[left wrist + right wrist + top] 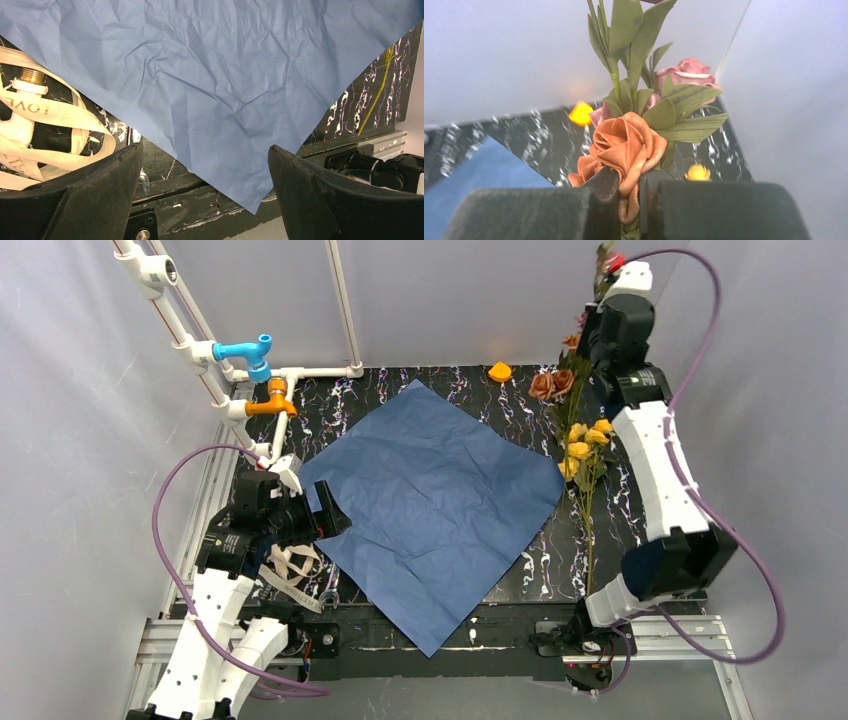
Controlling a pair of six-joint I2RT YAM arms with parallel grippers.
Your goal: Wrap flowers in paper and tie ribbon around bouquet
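The paper is being shown spread flat on the dark marbled table, set like a diamond, creased, one corner overhanging the near edge. The left gripper is being held over the paper's near-left edge with its jaws wide apart; in its own wrist view the left gripper has nothing between the fingers – blue paper and the table's edge are showing below them. The ribbon is lying in loose loops on the table under the left arm, just beside the paper; the ribbon is printed with lettering.

At the far right, the right gripper is being kept raised and clamped on the flowers: an orange-brown rose is being pinched between its pads, with green leaves and a pink head behind. The yellow heads of the flowers are showing just right of the paper's right corner – resting or hanging cannot be told. A small orange object is lying near the far edge.
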